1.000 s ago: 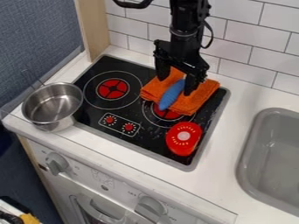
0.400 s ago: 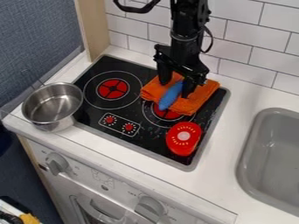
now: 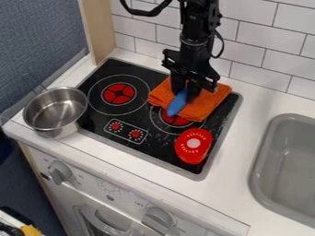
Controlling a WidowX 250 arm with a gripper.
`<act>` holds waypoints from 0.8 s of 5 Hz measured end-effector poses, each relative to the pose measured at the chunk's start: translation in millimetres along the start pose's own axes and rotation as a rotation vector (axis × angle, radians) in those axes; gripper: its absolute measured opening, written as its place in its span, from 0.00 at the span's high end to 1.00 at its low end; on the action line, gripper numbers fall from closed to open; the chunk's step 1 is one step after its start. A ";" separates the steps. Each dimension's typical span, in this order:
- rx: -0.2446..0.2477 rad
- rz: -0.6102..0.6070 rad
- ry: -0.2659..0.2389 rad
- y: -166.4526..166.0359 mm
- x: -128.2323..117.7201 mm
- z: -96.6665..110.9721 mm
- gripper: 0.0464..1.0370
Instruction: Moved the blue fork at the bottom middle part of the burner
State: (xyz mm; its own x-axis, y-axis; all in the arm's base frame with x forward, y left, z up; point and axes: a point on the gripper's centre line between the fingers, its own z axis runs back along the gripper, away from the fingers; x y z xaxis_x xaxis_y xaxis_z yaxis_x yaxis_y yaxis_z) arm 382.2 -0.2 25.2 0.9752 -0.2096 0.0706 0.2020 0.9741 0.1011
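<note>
White toy-kitchen counter, one black cooktop, one blue item in the grip

Surface: one white counter [image 3: 255, 97] with one black glass-like cooktop [image 3: 159, 144] set in it. On the cooktop's rear right part, one elongated, rounded blue object [image 3: 176, 106], the task's fork, slanting on one rumpled orange cloth [image 3: 206, 107]. One black two-finger gripper [image 3: 185, 95] points down over it, fingers narrow, closed on the object's upper end.

Burners, two seen: red-centred left burner [image 3: 119, 93], bare; red-centred right burner [image 3: 175, 121], partly under the cloth. Between them and the front edge, two small red printed dials [image 3: 115, 126]. Near the front right corner, one red rounded object with a pale centre [image 3: 186, 153].

Left of the cooktop, one round stainless-steel pot [image 3: 58, 132]. Right, one grey sink [image 3: 261, 159].

Front below: one white panel [image 3: 132, 196], two grey knobs [image 3: 60, 172]. Behind: one white tiled wall [image 3: 265, 41]. Left: one pale wooden post [image 3: 98, 37], one blue-grey textured wall [image 3: 40, 32]. Bottom left corner: one yellow item [image 3: 29, 230], cut off, kind unclear.
</note>
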 end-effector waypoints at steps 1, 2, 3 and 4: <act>-0.002 -0.004 0.003 -0.1 1.0 -1.3 0.69; -0.006 -0.009 -0.001 -0.7 1.4 -0.2 0.69; -0.014 -0.011 -0.070 2.4 2.8 26.2 0.69; -0.020 0.021 -0.152 17.7 -8.8 62.9 0.69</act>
State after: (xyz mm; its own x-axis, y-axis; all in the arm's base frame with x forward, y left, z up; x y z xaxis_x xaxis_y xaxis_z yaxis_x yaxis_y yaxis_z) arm 371.5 13.6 88.7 0.9545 -0.1985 0.2224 0.1853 0.9795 0.0787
